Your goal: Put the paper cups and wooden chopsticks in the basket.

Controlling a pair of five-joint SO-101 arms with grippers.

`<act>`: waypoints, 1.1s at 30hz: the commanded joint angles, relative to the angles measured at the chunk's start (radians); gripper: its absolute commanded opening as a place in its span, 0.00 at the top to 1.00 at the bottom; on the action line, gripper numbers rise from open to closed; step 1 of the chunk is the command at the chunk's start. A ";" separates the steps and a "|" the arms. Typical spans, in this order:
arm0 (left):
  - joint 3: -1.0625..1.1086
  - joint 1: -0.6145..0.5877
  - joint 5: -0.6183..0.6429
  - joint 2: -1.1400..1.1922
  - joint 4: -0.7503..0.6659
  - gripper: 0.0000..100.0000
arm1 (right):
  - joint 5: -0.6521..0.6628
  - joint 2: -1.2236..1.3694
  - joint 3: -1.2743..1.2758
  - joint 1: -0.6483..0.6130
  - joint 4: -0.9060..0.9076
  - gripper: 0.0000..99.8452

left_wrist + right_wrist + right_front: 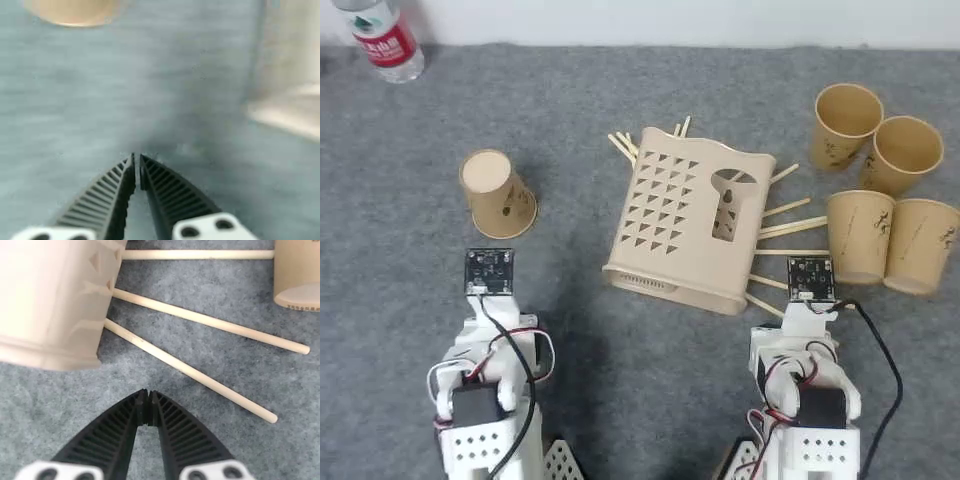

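Basket [690, 225] lies tipped at desk [570, 330] centre, chopsticks [210, 319] poking from under it. Four cups [860, 235] at its 2 o'clock, lone cup [500, 195] at 9. Left gripper [136, 162] and right gripper [148, 402] closed, empty. No pick begun; next probably means opening over the nearest chopstick.

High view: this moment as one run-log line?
basket on its side | chopsticks sticking out beside it | paper cups: four right, one left, all outside basket | left gripper shut, empty | right gripper shut, empty
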 commanded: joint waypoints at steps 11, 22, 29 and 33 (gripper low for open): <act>-0.012 -0.021 -0.018 -0.011 0.006 0.67 | -0.005 -0.012 0.018 -0.002 -0.008 0.99; -0.013 -0.020 -0.018 -0.011 0.014 0.95 | -0.005 -0.012 0.018 -0.002 -0.008 0.99; -0.013 -0.020 -0.018 -0.011 0.011 0.97 | -0.005 -0.012 0.018 -0.002 -0.008 0.99; -0.013 -0.020 -0.018 -0.011 0.009 0.97 | -0.005 -0.012 0.018 -0.002 -0.008 0.99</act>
